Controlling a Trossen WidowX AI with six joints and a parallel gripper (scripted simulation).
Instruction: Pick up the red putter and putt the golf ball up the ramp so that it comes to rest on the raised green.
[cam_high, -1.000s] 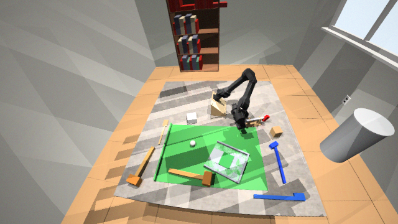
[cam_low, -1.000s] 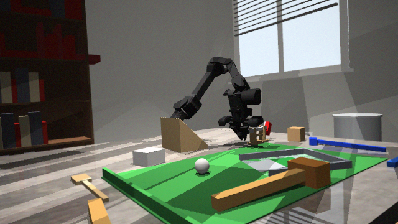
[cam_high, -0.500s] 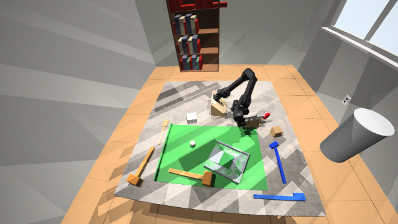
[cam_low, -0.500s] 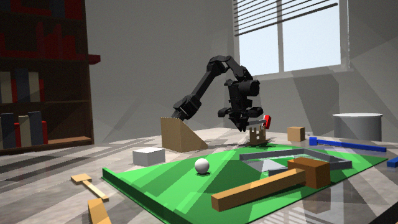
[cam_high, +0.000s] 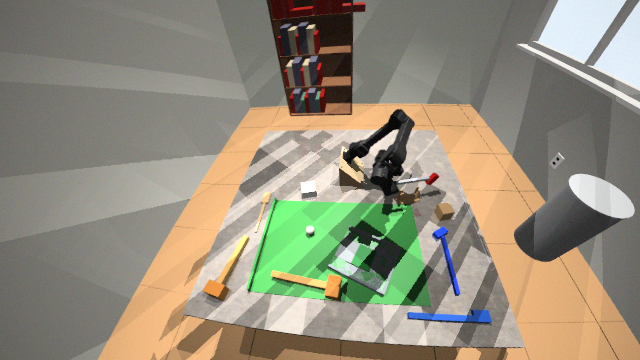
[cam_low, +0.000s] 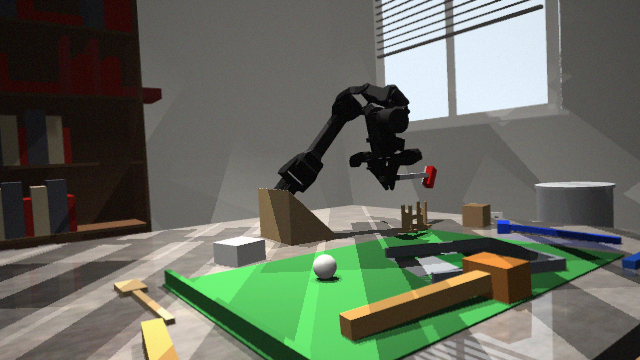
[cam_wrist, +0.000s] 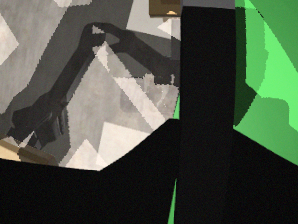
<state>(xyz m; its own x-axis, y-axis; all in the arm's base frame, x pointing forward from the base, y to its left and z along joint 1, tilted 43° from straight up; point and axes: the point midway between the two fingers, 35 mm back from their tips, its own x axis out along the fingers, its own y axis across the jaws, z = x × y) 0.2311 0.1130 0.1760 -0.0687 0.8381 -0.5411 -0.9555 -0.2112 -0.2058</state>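
Note:
My gripper (cam_high: 391, 192) (cam_low: 389, 187) (cam_wrist: 192, 129) is shut on the red putter (cam_high: 433, 178) (cam_low: 429, 177) (cam_wrist: 207, 60). Its grey shaft sticks out sideways to the right, with the red head at its end, held in the air above the small wooden rack (cam_low: 413, 225). The putter's dark grip runs between the fingers in the wrist view. The white golf ball (cam_high: 310, 230) (cam_low: 325, 267) sits on the green mat (cam_high: 290, 250) (cam_low: 280, 300). A grey-edged ramp frame (cam_high: 357, 278) (cam_low: 549, 265) stands on the mat, partly in shadow; its inner surface is hard to make out.
An orange mallet (cam_high: 333, 287) (cam_low: 510, 280) lies on the mat in front of the frame. A white block (cam_high: 308, 189) (cam_low: 237, 251) stands left of the arm's wooden base. A brown cube (cam_high: 444, 211) (cam_low: 476, 215) and blue hammer (cam_high: 450, 260) (cam_low: 560, 232) lie to the right.

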